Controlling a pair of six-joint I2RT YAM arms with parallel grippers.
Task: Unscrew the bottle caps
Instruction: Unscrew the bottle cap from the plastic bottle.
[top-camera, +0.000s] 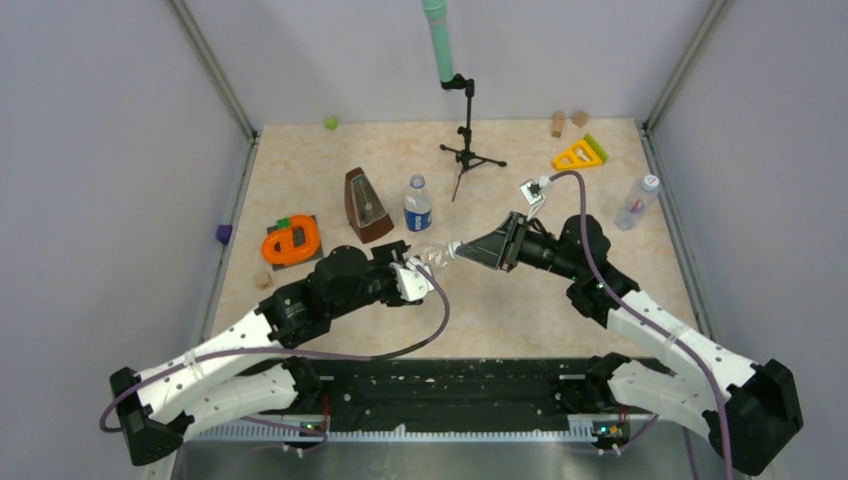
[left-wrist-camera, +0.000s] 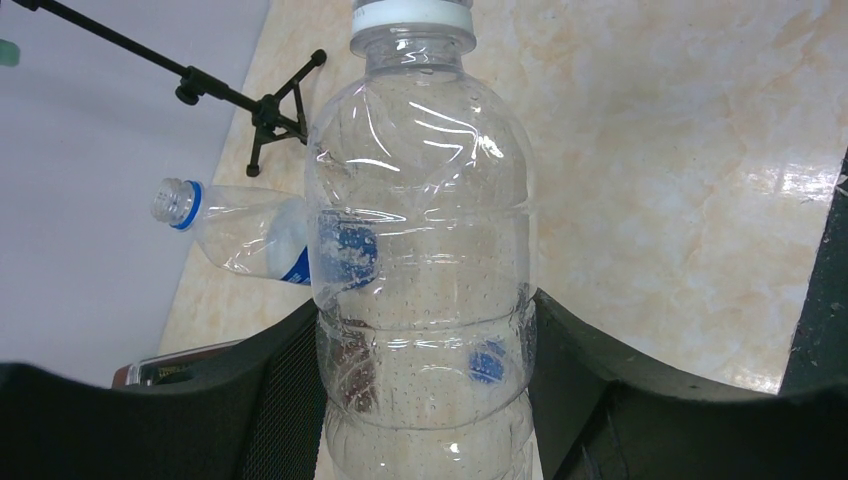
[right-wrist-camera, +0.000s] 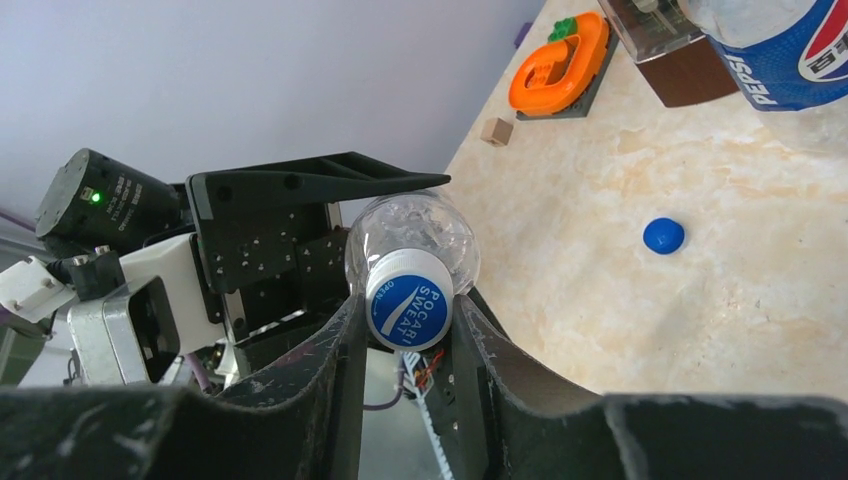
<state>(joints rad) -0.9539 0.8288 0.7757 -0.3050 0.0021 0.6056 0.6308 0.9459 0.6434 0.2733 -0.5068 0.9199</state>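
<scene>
My left gripper (top-camera: 415, 278) is shut on a plain clear bottle (left-wrist-camera: 420, 250), held off the table with its neck pointing right; black fingers (left-wrist-camera: 280, 380) press its ribbed body from both sides. My right gripper (right-wrist-camera: 408, 325) is shut on that bottle's cap (right-wrist-camera: 408, 312), white with a blue printed top. A labelled bottle (top-camera: 417, 205) stands behind, its threaded neck (left-wrist-camera: 172, 200) bare. A dark blue cap (right-wrist-camera: 663, 235) lies loose on the table. A third bottle (top-camera: 637, 203) with a white cap (top-camera: 651, 182) stands at the right edge.
A brown metronome (top-camera: 366, 205) and an orange toy (top-camera: 291, 242) stand left of the bottles. A microphone stand (top-camera: 466, 130) rises at the back middle. A yellow triangle (top-camera: 580, 153) and wooden blocks (top-camera: 558, 124) sit back right.
</scene>
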